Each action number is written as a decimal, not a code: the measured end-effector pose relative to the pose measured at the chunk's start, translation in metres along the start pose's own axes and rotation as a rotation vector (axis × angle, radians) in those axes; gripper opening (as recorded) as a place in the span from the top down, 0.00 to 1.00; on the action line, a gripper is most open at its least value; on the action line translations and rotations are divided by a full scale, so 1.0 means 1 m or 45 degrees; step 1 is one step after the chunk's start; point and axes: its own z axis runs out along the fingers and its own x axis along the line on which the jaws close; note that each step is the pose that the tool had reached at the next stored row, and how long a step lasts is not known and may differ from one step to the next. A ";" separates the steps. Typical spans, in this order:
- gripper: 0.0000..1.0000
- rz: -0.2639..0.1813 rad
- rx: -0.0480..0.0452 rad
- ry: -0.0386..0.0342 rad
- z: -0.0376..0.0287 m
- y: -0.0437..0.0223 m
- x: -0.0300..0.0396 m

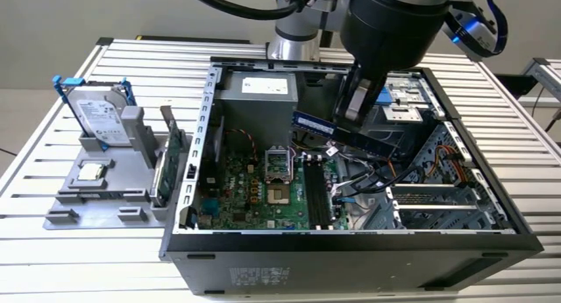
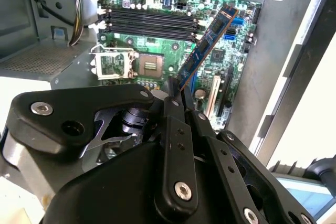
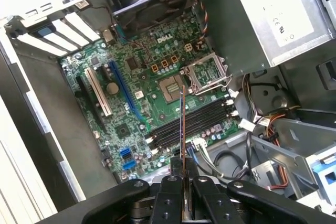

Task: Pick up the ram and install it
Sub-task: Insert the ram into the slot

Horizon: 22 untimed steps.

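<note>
One worktop [image 1: 105,250] carries open computer case [image 1: 206,119]; motherboard [image 1: 254,191] on its floor. Carry-to-slot step: fingers [image 2: 173,119] clenched on ram [image 2: 207,43], tilted in air over memory slots [image 2: 149,22], not touching. Seating likely needs levelling, lining up with slot. Loose cables [image 1: 364,181] beside slots could snag.

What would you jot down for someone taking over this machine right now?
Jaws: shut on the ram.
Ram: held in the air above the motherboard, inside the open computer case, not touching the board.
Done: the ram is picked up and brought over the case.
Left: it is not yet seated. The black memory slots beneath it look empty.
</note>
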 end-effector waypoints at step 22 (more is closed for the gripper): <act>1.00 0.098 0.004 -0.0046 0.0012 -0.0006 -0.0002</act>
